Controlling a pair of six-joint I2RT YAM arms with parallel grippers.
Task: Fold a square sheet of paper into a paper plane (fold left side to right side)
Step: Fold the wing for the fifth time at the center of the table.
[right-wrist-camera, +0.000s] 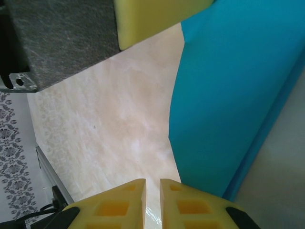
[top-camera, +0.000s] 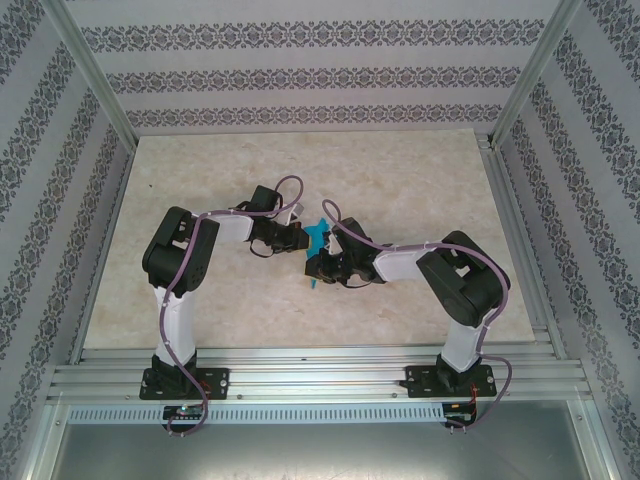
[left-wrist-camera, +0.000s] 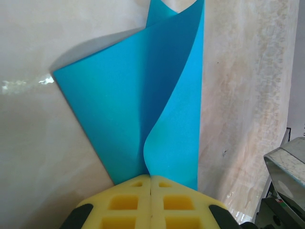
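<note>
The square sheet of paper (top-camera: 318, 236) is bright turquoise and lies at the table's middle between both arms. My left gripper (top-camera: 300, 238) is shut on one edge of it. In the left wrist view the sheet (left-wrist-camera: 143, 105) rises from the closed yellow fingertips (left-wrist-camera: 151, 179) and curls over itself, one side bent up. My right gripper (top-camera: 318, 270) hovers just near of the sheet. Its yellow fingers (right-wrist-camera: 152, 183) stand slightly apart over bare table with nothing between them, and the sheet (right-wrist-camera: 228, 95) lies just to their right. The paper plane is not finished yet.
The marble-patterned table (top-camera: 420, 180) is framed by aluminium rails (top-camera: 320, 372) at the near edge and patterned walls on three sides. In the right wrist view the left gripper's dark body (right-wrist-camera: 62, 38) and a yellow finger (right-wrist-camera: 152, 14) hang close above.
</note>
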